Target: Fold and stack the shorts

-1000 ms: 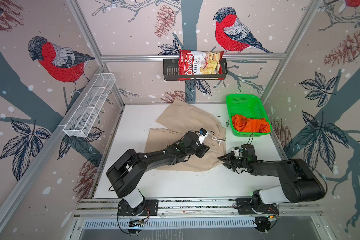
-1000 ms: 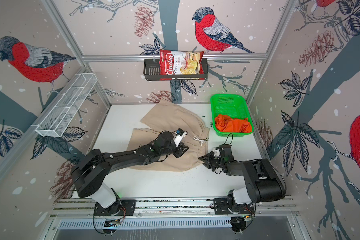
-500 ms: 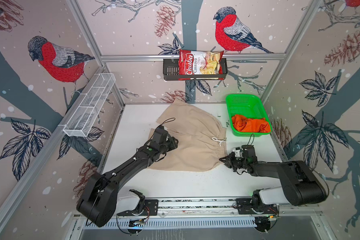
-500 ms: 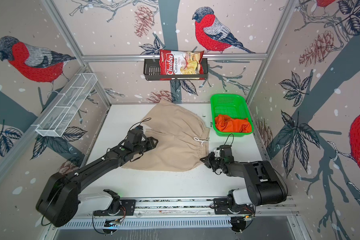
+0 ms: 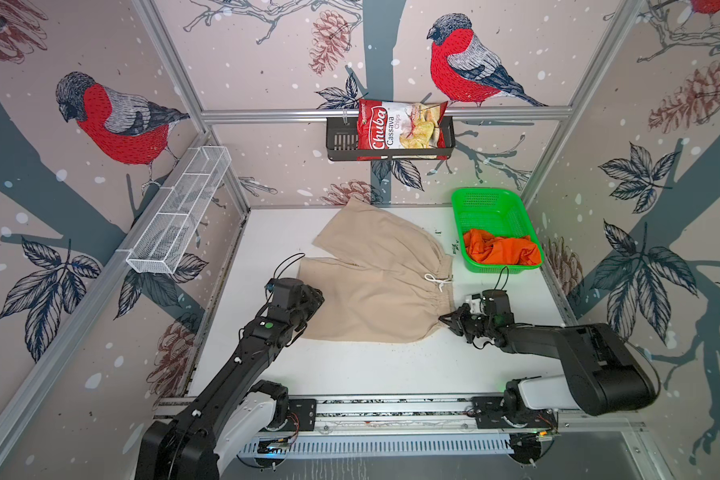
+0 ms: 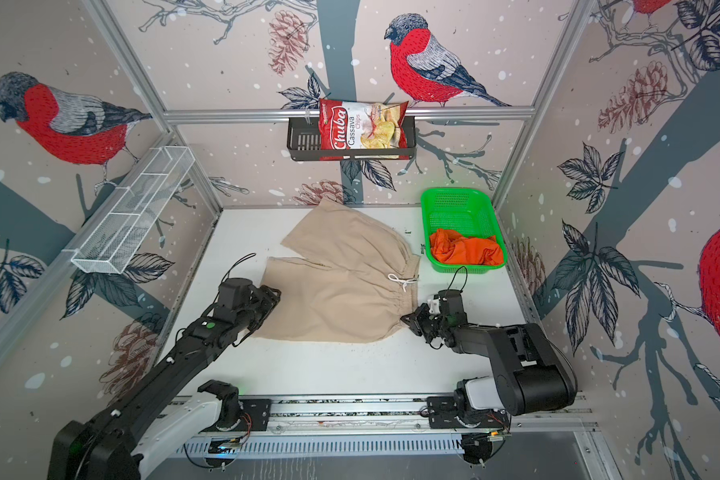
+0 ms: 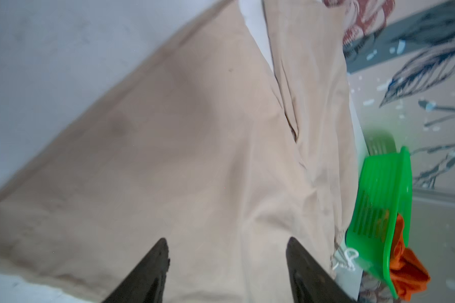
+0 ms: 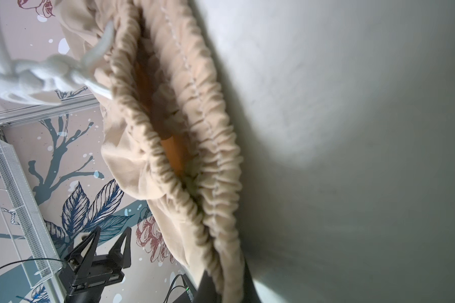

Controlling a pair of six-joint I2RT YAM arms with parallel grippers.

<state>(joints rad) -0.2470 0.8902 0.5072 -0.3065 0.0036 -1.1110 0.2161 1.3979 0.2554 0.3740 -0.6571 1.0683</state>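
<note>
The right pincer (image 5: pixel 447 321) is clamped on the waistband corner of the beige shorts (image 5: pixel 375 291), and the left pincer (image 7: pixel 227 239) hovers with jaws apart over their leg hem. The beige shorts lie flat on the table (image 5: pixel 371 365); the orange shorts (image 5: pixel 501 251) sit bunched in the green basket (image 5: pixel 458 216) nearby.

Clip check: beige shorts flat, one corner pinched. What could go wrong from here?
The right gripper pinches only a waistband corner of the beige shorts; a pull could slip it free or bunch the cloth.
The left gripper stands open over the leg hem; closing may catch one layer only.
</note>
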